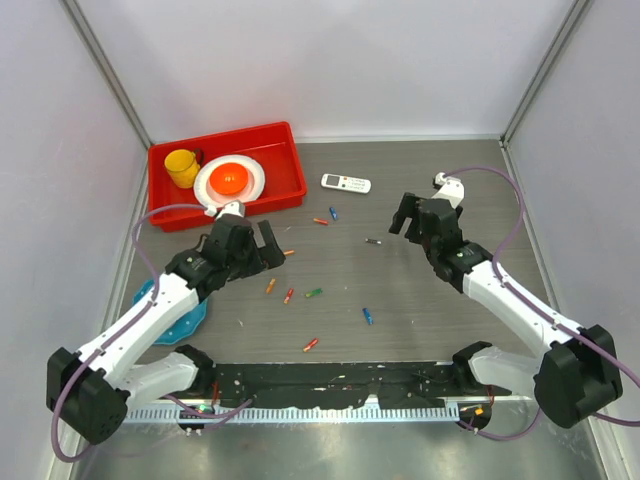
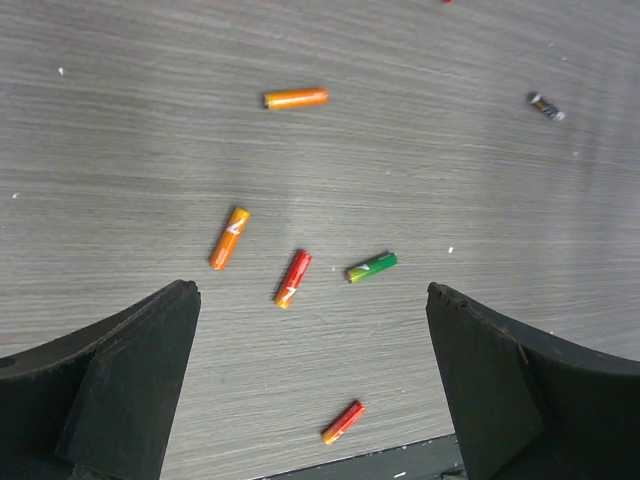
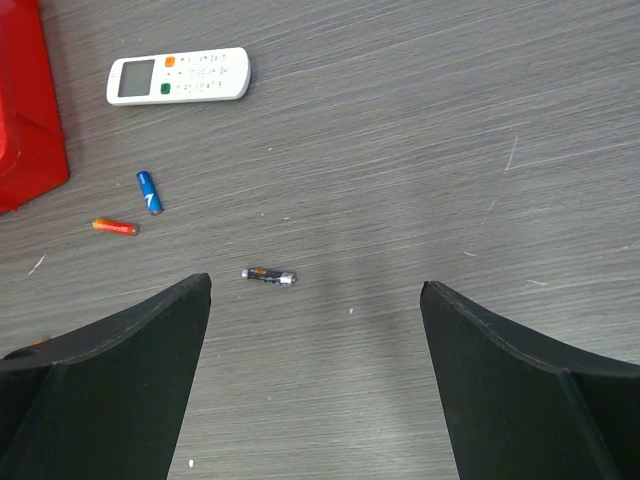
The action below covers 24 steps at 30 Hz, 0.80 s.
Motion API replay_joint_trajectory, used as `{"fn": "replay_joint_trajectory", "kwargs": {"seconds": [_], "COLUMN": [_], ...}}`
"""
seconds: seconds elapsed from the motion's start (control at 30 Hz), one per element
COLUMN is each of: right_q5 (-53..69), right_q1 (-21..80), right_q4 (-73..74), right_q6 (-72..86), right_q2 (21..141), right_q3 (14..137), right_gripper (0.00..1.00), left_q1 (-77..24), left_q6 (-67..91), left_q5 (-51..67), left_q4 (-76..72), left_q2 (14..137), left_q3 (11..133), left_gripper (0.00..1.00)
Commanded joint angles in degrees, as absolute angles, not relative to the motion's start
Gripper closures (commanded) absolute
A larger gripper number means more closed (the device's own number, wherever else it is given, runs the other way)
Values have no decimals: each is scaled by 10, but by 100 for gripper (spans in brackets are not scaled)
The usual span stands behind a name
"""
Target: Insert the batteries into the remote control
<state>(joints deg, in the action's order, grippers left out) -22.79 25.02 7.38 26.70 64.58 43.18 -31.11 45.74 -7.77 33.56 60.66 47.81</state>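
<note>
The white remote control (image 1: 346, 183) lies face up toward the back of the table, and it shows at the upper left of the right wrist view (image 3: 178, 76). Batteries lie scattered and loose: orange (image 2: 295, 98), orange (image 2: 229, 238), red (image 2: 292, 278), green (image 2: 371, 267) and red (image 2: 342, 422) under my left gripper (image 2: 312, 300), which hangs open and empty above them. My right gripper (image 3: 315, 290) is open too, above bare table just right of a dark battery (image 3: 269, 276). Left of that lie a blue (image 3: 149, 192) and a red one (image 3: 115, 227).
A red bin (image 1: 282, 160) at the back left holds a yellow cup (image 1: 182, 167) and a white plate (image 1: 230, 180) with something orange on it. A blue dish (image 1: 190, 318) lies under the left arm. A black rail (image 1: 330, 380) runs along the near edge. One more blue battery (image 1: 368, 316) lies mid-table.
</note>
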Motion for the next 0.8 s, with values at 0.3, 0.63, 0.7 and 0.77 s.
{"fn": "replay_joint_trajectory", "kwargs": {"seconds": [0.3, 0.63, 0.7, 0.77], "right_q5": [-184, -176, -138, -101], "right_q1": [261, 254, 249, 249], "right_q4": [95, 48, 14, 4], "right_q6": [214, 72, 22, -26], "right_q2": [725, 953, 1005, 1037], "right_q3": [535, 723, 750, 776], "right_gripper": [9, 6, 6, 6], "left_q1": [-309, -310, -311, -311], "left_q6": [396, 404, 406, 404], "left_q5": [-27, 16, 5, 5], "left_q4": [278, 253, 262, 265], "left_q2": [549, 532, 519, 514], "left_q3": [468, 446, 437, 435], "left_gripper": [0, 0, 0, 0]}}
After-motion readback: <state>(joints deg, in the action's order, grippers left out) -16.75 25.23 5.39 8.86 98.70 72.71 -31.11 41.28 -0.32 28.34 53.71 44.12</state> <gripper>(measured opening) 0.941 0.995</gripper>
